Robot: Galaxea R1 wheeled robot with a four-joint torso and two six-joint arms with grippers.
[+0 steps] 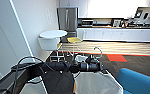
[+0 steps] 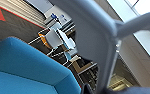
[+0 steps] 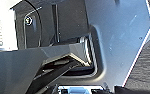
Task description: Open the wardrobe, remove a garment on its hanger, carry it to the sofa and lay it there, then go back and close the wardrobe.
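The carrying step looks in hand: the left gripper [image 1: 99, 65] bears the white T-shirt [image 1: 96, 82] on its hanger [image 1: 98, 51], fingers nearly closed, beside the blue sofa [image 1: 138, 82], so next calls for laying it on the seat.

White wall [image 1: 36, 22] at left; tall stainless-steel refrigerator [image 1: 67, 18] at the far end; long white kitchen counter [image 1: 116, 34] beside it, cluttered on top; bright light above the counter; pale wood-plank floor [image 1: 111, 46] meets dark carpet [image 1: 138, 62] with a red rectangular patch [image 1: 116, 57]; round white table [image 1: 53, 33] near a yellow-seated chair [image 1: 74, 40].
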